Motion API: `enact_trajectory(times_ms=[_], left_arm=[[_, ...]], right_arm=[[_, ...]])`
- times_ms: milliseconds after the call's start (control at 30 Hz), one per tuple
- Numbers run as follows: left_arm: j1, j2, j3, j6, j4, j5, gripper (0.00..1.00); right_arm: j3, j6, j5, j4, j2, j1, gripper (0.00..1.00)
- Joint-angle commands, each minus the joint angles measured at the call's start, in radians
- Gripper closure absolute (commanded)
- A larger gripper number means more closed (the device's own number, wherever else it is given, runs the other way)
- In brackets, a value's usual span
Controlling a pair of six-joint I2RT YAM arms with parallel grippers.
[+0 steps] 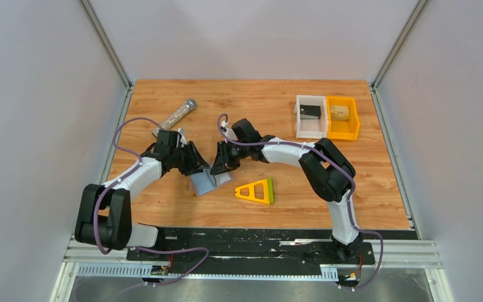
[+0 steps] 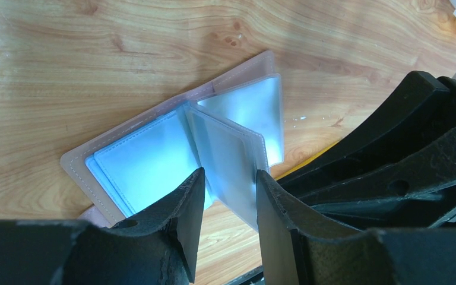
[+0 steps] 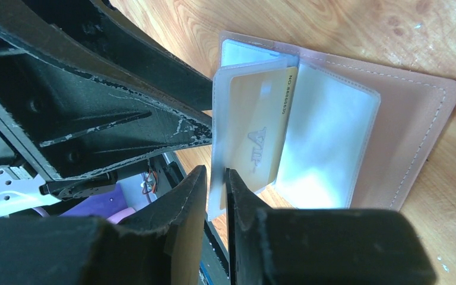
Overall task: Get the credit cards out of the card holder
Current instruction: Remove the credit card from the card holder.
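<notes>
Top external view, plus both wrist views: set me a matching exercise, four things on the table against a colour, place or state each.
Things:
1. card holder
2. triangular frame
3. orange bin
4. credit card

Descriptions:
A. yellow and green
B. gold, inside a clear sleeve
C. lying open, pinkish cover underneath
D. far right, beside the white bin

Pairs: 1-C, 2-A, 3-D, 4-B.
</notes>
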Motion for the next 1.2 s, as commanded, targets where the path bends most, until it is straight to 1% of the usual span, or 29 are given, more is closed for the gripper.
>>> enact_trajectory(times_ms=[0,300,433,667,800,967,1067,1167], left_arm=[[0.003,0.007,-0.010,0.001,0.041,0.000,0.55],[0.003,0.007,0.003,0.024,-0.026,-0.051,0.56],[0.003,0.000,0.006,0.032,-0.053,-0.071,0.57],[0.003,-0.031,0.016,0.040,-0.099,-0.096,0.57],[0.003,-0.052,0.032,0.053,-0.144,-0.130,0.55],[0.003,-0.079,0.051,0.070,-0.200,-0.175,0.54],[0.003,-0.100,0.058,0.077,-0.219,-0.193,0.54],[0.003,-0.110,0.060,0.076,-0.218,-0.173,0.54]], right_arm=[[0.005,-0.023,0.003,0.014,-0.055,0.002,0.80],[-0.013,-0.026,0.029,0.010,-0.074,-0.005,0.79],[-0.023,-0.045,0.078,-0.025,-0.087,-0.022,0.79],[-0.032,-0.066,0.111,-0.058,-0.103,-0.034,0.78],[-0.014,-0.078,0.151,-0.107,-0.116,-0.038,0.76],[0.028,-0.086,0.235,-0.211,-0.145,-0.038,0.74],[0.038,-0.078,0.248,-0.227,-0.163,-0.039,0.74],[0.045,-0.065,0.239,-0.228,-0.164,-0.038,0.74]])
